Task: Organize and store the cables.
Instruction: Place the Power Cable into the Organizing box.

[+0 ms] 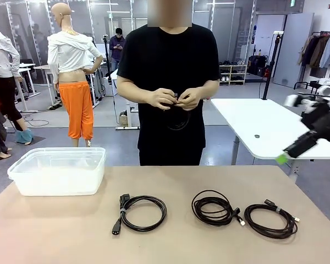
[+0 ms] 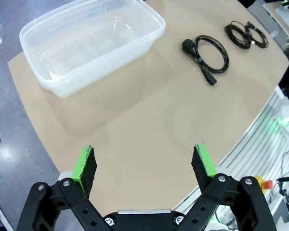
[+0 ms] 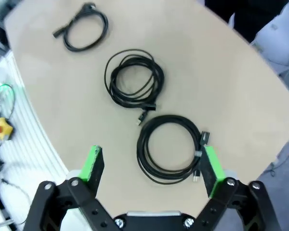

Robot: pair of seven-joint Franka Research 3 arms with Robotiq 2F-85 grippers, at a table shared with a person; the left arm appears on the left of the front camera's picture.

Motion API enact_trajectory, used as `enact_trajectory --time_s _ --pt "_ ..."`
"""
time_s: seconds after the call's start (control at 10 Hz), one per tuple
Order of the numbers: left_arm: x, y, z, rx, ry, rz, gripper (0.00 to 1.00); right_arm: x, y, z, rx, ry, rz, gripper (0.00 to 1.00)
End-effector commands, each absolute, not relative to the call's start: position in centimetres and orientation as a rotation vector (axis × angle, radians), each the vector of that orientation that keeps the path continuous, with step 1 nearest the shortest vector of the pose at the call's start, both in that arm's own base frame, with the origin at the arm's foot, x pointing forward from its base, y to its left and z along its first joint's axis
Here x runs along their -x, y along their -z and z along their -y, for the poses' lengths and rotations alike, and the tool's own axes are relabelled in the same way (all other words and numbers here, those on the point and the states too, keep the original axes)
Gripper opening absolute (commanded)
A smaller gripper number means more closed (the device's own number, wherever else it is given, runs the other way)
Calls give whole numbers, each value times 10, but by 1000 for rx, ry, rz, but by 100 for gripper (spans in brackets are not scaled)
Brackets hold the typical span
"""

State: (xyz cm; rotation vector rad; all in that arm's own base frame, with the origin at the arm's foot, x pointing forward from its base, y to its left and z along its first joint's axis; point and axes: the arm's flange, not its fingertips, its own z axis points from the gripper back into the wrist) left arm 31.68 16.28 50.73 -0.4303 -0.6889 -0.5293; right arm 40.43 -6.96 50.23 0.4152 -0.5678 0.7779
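Right wrist view puts our right tool [image 3: 151, 154], spread wide and empty, above the cable [image 3: 142, 149] farthest from the clear bin [image 1: 58, 179], but the arm is moving fast and high up, not lined up for a straight descent onto that coil. Our left tool [image 2: 143, 153], wide and empty, hovers near the bin, with two more cables [image 1: 198, 210] lying between bin and that coil. Beyond the tan surface [image 1: 55, 231] a person's hands [image 1: 173, 99] hold a fourth coil [image 1: 179, 129]; a white desk [image 1: 264, 126] stands behind.

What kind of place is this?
Probably a robotics lab: the right gripper is open above coiled cables on a work table with a plastic bin, and a white table stands farther off.
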Motion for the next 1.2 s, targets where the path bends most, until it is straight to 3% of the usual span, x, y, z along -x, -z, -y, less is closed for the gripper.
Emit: enact_trajectory --time_s 0.0,0.5,1.1 --pt "-317 -508 -165 444 548 699 100 -369 -482 108 -441 -752 706 100" --pt "-317 -508 -165 444 548 699 100 -329 -439 192 -412 -625 775 100" --pt "-317 -508 -165 444 548 699 100 -316 -437 205 -408 -599 753 100"
